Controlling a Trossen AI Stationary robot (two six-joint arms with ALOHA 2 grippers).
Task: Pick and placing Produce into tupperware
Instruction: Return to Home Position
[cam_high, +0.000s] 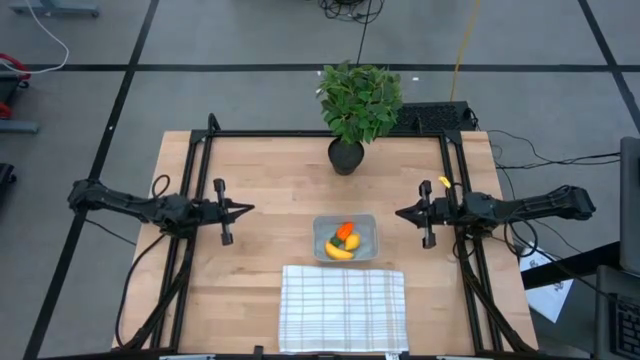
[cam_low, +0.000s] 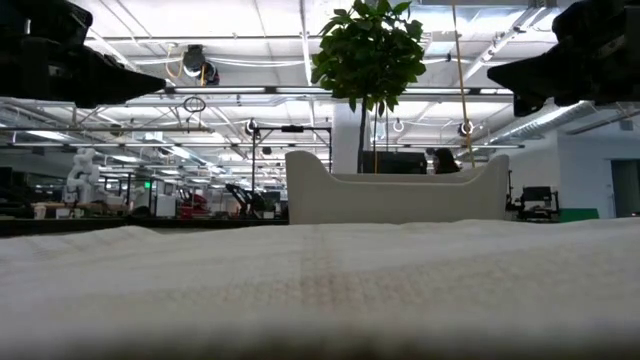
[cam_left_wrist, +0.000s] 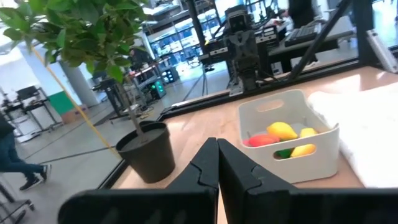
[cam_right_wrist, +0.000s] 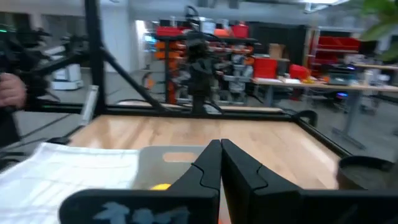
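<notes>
As all produce lies inside the tupperware, the left hand and right hand, closed and empty at its two sides, should draw back level.

Low view: the tupperware shows only its near wall, with its contents and the base of the plant hidden behind it, and the cloth is a blurred mass across the whole foreground. Right wrist view: the tupperware lies mostly behind the jaws of the right gripper, showing one sliver of yellow that cannot be identified, and the plant pot is cut by the picture's edge. Left wrist view: the carrot is half sunk behind the container wall and the cloth runs off the edge; high view: the yellow pieces are small but can be told apart.
</notes>
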